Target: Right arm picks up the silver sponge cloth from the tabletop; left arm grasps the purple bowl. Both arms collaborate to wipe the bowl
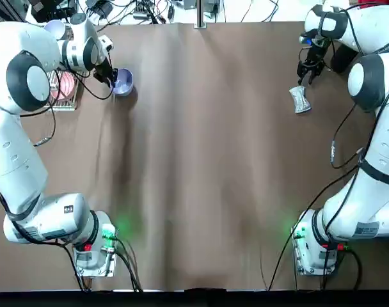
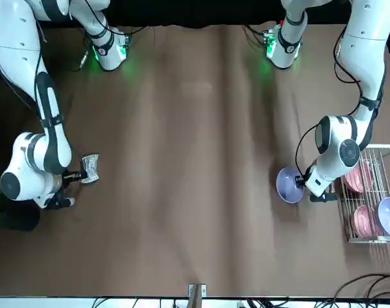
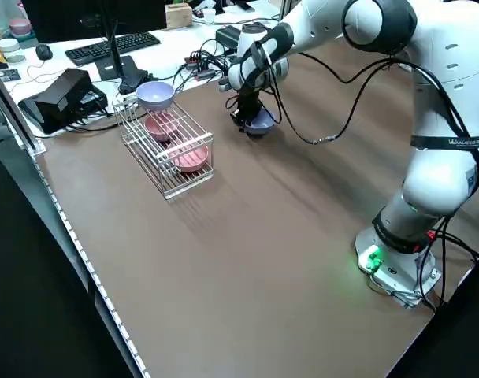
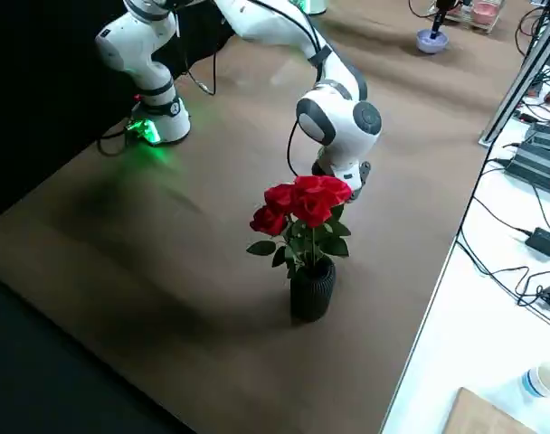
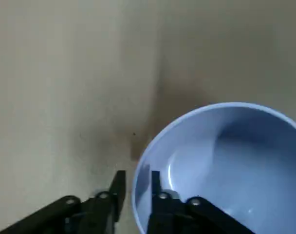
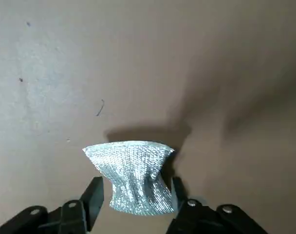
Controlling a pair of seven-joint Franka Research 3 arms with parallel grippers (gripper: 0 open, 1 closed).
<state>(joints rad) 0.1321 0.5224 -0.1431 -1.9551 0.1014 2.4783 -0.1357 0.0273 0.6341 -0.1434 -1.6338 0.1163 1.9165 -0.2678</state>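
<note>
Left end effector open astride purple bowl rim, right end effector spread astride silver sponge cloth

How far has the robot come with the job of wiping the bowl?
Nothing looks finished. In hand: the left gripper has one finger on each side of the purple bowl rim, and the right gripper is open around the silver sponge cloth, which lies on the table. Left to do: close, lift both, bring them together and wipe.
</note>
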